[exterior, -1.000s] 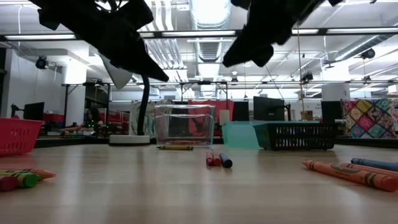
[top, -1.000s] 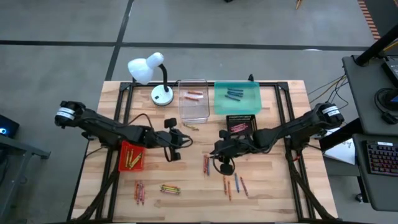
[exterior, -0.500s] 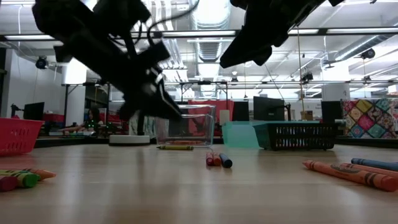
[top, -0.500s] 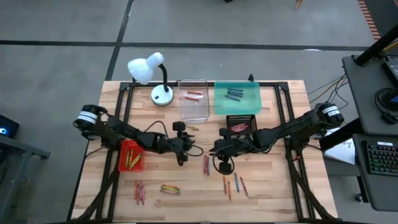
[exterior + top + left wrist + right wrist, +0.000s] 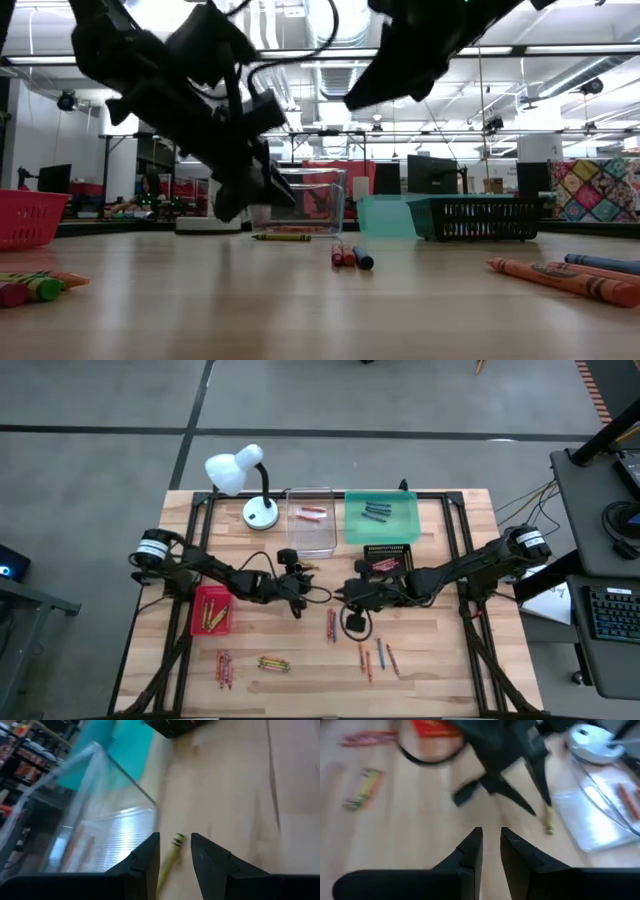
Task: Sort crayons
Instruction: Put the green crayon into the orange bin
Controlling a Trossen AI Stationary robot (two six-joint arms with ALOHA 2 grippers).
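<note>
I see a red tray (image 5: 212, 612) with yellow crayons (image 5: 211, 618), a teal tray (image 5: 381, 520) with blue ones (image 5: 375, 512). The lamp (image 5: 238, 468) is white, the table (image 5: 440, 645) pale wood.

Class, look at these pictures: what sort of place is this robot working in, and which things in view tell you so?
Probably a robotics lab or workshop: long ceiling light strips over an open hall, computer monitors behind the wooden table, and a side desk with a keyboard and cables.
</note>
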